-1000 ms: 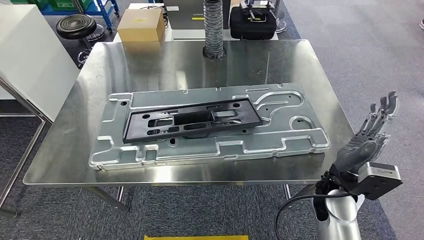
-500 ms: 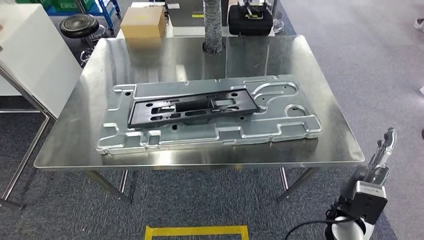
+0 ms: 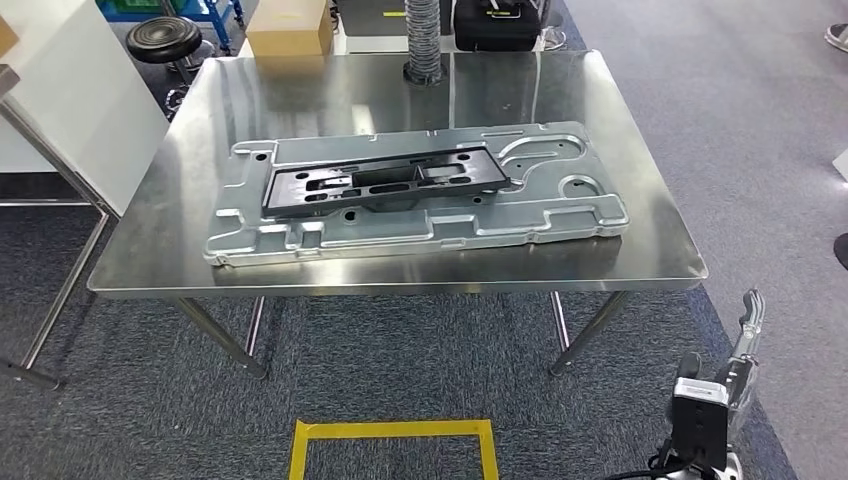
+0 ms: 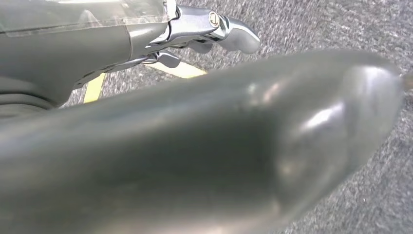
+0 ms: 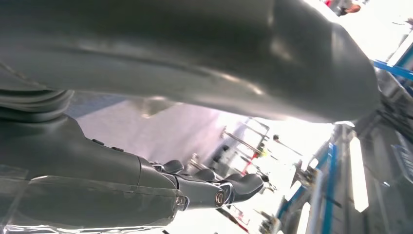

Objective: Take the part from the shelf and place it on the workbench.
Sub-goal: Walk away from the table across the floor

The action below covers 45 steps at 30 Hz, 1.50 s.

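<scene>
A long black plastic part (image 3: 390, 182) lies flat on a stamped silver metal panel (image 3: 565, 215), which rests on the steel workbench (image 3: 400, 275) ahead of me. My right hand (image 3: 746, 335) hangs low at the lower right, below and in front of the bench's near right corner, well apart from it. Its fingers are stretched out and hold nothing. In the right wrist view the right hand (image 5: 122, 187) has nothing between thumb and fingers. My left hand (image 4: 146, 126) hangs over grey carpet with its fingers (image 4: 214, 27) extended and nothing in them.
At the bench's far edge stand a ribbed grey hose (image 3: 424, 40), a cardboard box (image 3: 290, 28) and a black case (image 3: 495, 25). A black stool (image 3: 165, 40) and a white cabinet (image 3: 60, 100) are at the left. Yellow floor tape (image 3: 395, 440) marks the carpet before the bench.
The whole picture has shifted: the bench now looks smaller and farther, so the camera has moved back. My right hand has dropped from beside the bench's edge to low at the lower right.
</scene>
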### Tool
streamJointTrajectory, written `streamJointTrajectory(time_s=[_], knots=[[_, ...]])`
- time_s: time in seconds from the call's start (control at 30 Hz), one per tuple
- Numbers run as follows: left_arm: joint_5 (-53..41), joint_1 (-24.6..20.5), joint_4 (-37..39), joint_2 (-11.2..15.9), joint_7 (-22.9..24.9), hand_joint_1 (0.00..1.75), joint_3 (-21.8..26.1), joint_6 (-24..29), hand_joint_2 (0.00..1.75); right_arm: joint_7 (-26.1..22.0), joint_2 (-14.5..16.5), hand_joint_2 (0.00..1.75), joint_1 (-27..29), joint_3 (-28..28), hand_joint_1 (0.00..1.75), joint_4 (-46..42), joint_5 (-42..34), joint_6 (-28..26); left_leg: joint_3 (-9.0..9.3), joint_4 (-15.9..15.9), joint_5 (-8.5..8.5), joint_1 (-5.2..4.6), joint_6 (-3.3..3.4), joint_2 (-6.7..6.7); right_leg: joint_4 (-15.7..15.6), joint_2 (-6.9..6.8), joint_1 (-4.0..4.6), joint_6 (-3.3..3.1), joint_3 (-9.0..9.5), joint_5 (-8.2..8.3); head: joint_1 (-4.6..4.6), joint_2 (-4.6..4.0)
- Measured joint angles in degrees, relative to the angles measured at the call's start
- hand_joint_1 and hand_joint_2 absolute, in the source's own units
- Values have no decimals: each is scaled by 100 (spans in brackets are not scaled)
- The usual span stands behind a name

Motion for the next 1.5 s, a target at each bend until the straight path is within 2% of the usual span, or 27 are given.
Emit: streamJointTrajectory(time_s=[0.07, 0.17, 0.2, 0.23, 0.27, 0.33, 0.4, 0.43, 0.5, 0.57, 0.63, 0.7, 0.73, 0.77, 0.8, 0.87, 0.93, 0.97, 1.03, 1.1, 1.2, 1.23, 1.3, 1.33, 1.37, 1.43, 1.5], knots=[[2, 20, 0, 1, 1, 0, 0, 1, 0, 75, 50, 0, 26, 0, 0, 133, 118, 20, -58, 110, -155, 25, -62, -7, -14, -26, -4, -102, -91, 118, -7, -1], [8, 34, 1, -8, 7, 0, 0, 19, 0, 244, 122, 0, 13, -2, 0, 589, 400, 20, -288, 994, -1031, 53, -124, -10, -17, -45, 6, -188, -343, 339, -37, -2], [8, 33, 1, -11, 8, 0, 1, 29, 0, 267, 139, 0, -3, -4, 0, 822, 484, -6, -343, 1360, -1221, 56, -136, -10, -10, -45, 17, -190, -442, 413, -38, -2], [8, 34, 1, -11, 9, 0, 1, 41, 0, 269, 153, 0, -30, -8, 0, 1074, 564, -53, -337, 1617, -1258, 57, -139, -10, 1, -46, 27, -189, -543, 485, -39, -1], [5, 34, 1, -12, 9, 0, 2, 50, 0, 260, 164, 0, -72, -16, 0, 1348, 644, -115, -248, 1704, -1158, 56, -131, -10, 17, -47, 37, -184, -645, 554, -42, -1], [-5, 29, 1, -15, 10, 0, 3, 64, 0, 253, 173, 0, -201, -60, 0, 1960, 818, -248, 230, 1266, -821, 52, -80, -12, 58, -48, 53, -167, -827, 676, -44, -1], [-22, 4, -1, -19, 9, 0, 5, 73, 0, 312, 176, 0, -400, -126, 0, 2667, 1026, -398, 880, 346, -839, 26, -9, -11, 90, -46, 75, -128, -942, 782, -42, 0], [-32, -10, -2, -23, 4, 0, 13, 71, 0, 387, 168, 0, -525, -169, 0, 3073, 1166, -499, 1083, 7, -921, 10, 21, -11, 89, -49, 79, -100, -965, 838, -38, 0], [-46, -28, -4, -34, -3, 0, 42, 51, 0, 591, 120, 0, -789, -279, 0, 4032, 1452, -713, 1172, -254, -965, -16, 84, -10, 52, -58, 76, -27, -977, 960, -44, 0], [-61, -28, -4, -55, -3, 0, 77, 22, 0, 878, 32, 0, -996, -420, 0, 5009, 1604, -772, 1080, -284, -825, -3, 178, 8, 82, -48, 54, 44, -1011, 906, -51, 0], [-98, -26, -4, -72, -1, 0, 93, 4, 0, 1337, -75, 0, -1113, -566, 0, 5876, 1673, -557, 931, -317, -657, 16, 256, 22, 478, -27, 28, 106, -1142, 404, -30, 0], [-157, -16, -4, -75, 4, 0, 96, -4, 0, 2041, -190, 0, -1154, -666, 0, 6614, 1779, -42, 729, -301, -507, 5, 284, 17, 1245, -20, 10, 160, -1319, -179, -15, 0], [-191, -8, -3, -78, 11, 0, 96, -11, 0, 2447, -245, 0, -1146, -693, 0, 6930, 1845, 277, 620, -280, -437, 2, 280, 16, 1579, -20, 2, 182, -1356, -274, -15, 0], [-222, -2, -3, -79, 22, 0, 96, -24, 0, 2849, -288, 0, -1125, -705, 0, 7198, 1900, 611, 508, -249, -373, 2, 270, 17, 1762, -20, -7, 197, -1318, -216, -15, 0], [-259, 0, -3, -80, 36, 0, 96, -46, 0, 3257, -326, 0, -1099, -714, 0, 7427, 1952, 991, 395, -206, -318, 5, 254, 18, 1742, -21, -16, 207, -1187, -55, -15, 0], [-357, -6, -3, -81, 73, 0, 92, -108, 0, 4159, -368, 0, -1075, -719, 0, 7773, 2089, 2114, 183, -93, -234, 7, 205, 22, 1098, -20, -37, 212, -621, 170, -15, 0], [-458, -27, -4, -79, 108, 0, 83, -165, 0, 4959, -390, 0, -1074, -691, 0, 8002, 2244, 3403, 43, 17, -168, -4, 140, 31, 261, -9, -27, 152, -56, 40, -20, 0], [-492, -38, -3, -78, 122, 0, 79, -180, 0, 5251, -392, 0, -1073, -672, 0, 8100, 2297, 3912, 12, 44, -126, -11, 105, 37, 38, -3, -12, 103, 73, -44, -15, 0], [-522, -41, -3, -76, 142, 0, 77, -177, 0, 5595, -381, 0, -1064, -651, 0, 8253, 2329, 4422, -10, 47, -46, -3, 32, 43, -22, -9, 1, -12, 40, -12, -3, 0], [-532, -28, -3, -75, 155, 0, 78, -162, 0, 5712, -370, 0, -1073, -648, 0, 8348, 2317, 4565, -79, 205, -280, 18, -37, 32, -29, -33, -10, -113, -70, 115, -8, 0], [-534, -27, -2, -79, 167, 0, 77, -154, 0, 5703, -369, 0, -1096, -646, 0, 8415, 2319, 4576, -290, 1153, -1185, 43, -114, 22, -28, -49, 4, -180, -342, 342, -36, -1], [-534, -31, -2, -79, 168, 0, 77, -153, 0, 5690, -369, 0, -1098, -645, 0, 8429, 2326, 4561, -317, 1490, -1324, 47, -128, 22, -18, -52, 13, -180, -447, 420, -36, -1], [-537, -32, -2, -79, 167, 0, 76, -153, 0, 5642, -368, 0, -1105, -642, 0, 8452, 2350, 4495, -147, 1725, -1156, 50, -122, 20, 17, -58, 26, -166, -665, 568, -37, 0], [-538, -34, -2, -79, 163, 0, 76, -153, 0, 5611, -367, 0, -1108, -640, 0, 8460, 2366, 4454, 82, 1546, -973, 50, -102, 19, 38, -60, 31, -155, -770, 634, -37, 0], [-540, -41, -2, -79, 160, 0, 77, -153, 0, 5577, -363, 0, -1117, -637, 0, 8466, 2385, 4413, 414, 1177, -868, 48, -69, 17, 63, -62, 35, -141, -858, 698, -38, 0], [-541, -71, -3, -76, 148, 0, 77, -153, 0, 5525, -350, 0, -1132, -632, 0, 8477, 2408, 4354, 1109, 207, -977, 22, 7, 14, 99, -63, 53, -95, -970, 815, -34, 0], [-542, -97, -3, -74, 127, 0, 76, -154, 0, 5467, -342, 0, -1139, -631, 0, 8490, 2411, 4307, 1392, -309, -1133, -16, 79, 13, 88, -71, 56, -29, -1008, 941, -31, 0]])
